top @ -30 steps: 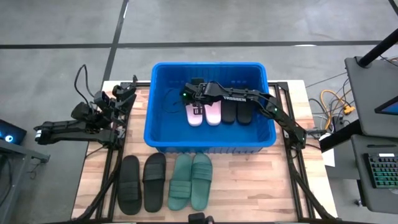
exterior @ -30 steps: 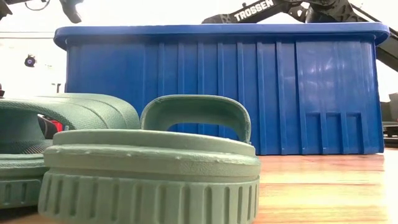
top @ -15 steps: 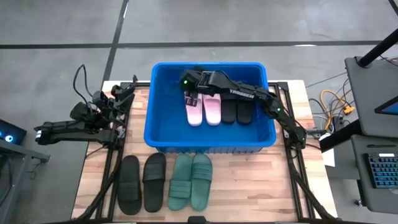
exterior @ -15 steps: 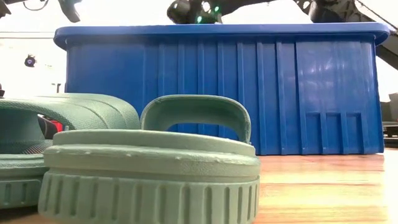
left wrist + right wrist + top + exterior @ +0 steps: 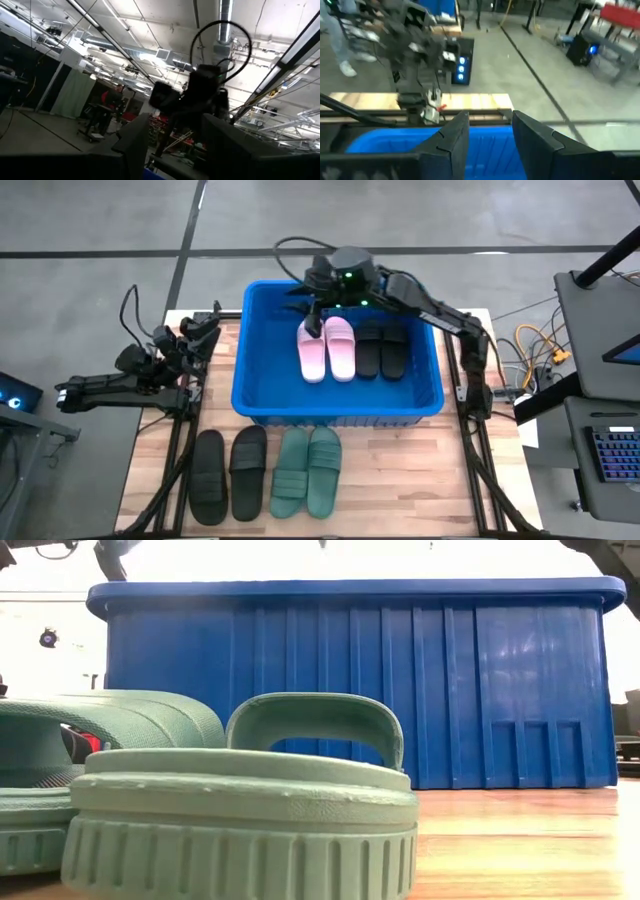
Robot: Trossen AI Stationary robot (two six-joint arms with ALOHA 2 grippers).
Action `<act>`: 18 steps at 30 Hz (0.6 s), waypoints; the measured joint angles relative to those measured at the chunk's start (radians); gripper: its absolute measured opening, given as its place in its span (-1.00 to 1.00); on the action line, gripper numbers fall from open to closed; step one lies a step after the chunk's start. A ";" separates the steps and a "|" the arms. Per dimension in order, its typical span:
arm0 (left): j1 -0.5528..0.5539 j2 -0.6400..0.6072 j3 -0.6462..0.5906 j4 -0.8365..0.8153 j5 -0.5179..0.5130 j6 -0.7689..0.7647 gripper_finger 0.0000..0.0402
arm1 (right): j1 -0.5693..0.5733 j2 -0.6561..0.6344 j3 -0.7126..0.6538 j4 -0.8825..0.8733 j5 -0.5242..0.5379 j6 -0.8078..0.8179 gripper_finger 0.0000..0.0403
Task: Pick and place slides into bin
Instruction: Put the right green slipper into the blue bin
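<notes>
Nearest the camera side of the table (image 5: 400,480), a black pair (image 5: 228,475) and a green pair (image 5: 307,471) are laid before the bin (image 5: 262,402), not yet collected. Inside the bin, a pink pair (image 5: 327,349) and another black pair (image 5: 382,349) are seen side by side. The right gripper (image 5: 311,315) has been lifted off the pink slides toward the far rim, fingers parted and empty, so that placement appears finished. The left gripper (image 5: 203,326) is parked at the table's left edge, apparently open, though dimly shown.

no readable text, labels or numbers
</notes>
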 joint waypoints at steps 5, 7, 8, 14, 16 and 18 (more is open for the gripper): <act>0.000 0.008 0.000 -0.001 -0.001 -0.005 -0.16 | 0.048 -0.092 0.000 -0.004 0.000 -0.018 -0.36; 0.000 0.008 0.000 -0.001 -0.002 -0.029 -0.16 | 0.067 -0.126 0.000 -0.004 0.001 -0.030 -0.38; 0.000 0.010 0.000 0.000 -0.002 -0.042 -0.16 | 0.076 -0.142 0.000 -0.005 0.001 -0.038 -0.39; 0.000 0.028 0.000 0.004 -0.002 -0.054 -0.16 | 0.116 -0.234 0.000 -0.010 0.003 -0.076 -0.45; 0.000 0.038 0.000 -0.001 -0.002 -0.056 -0.16 | 0.130 -0.257 0.000 -0.021 0.003 -0.092 -0.47; 0.000 0.053 0.009 0.002 -0.001 -0.067 -0.16 | 0.138 -0.271 0.000 -0.055 0.003 -0.100 -0.48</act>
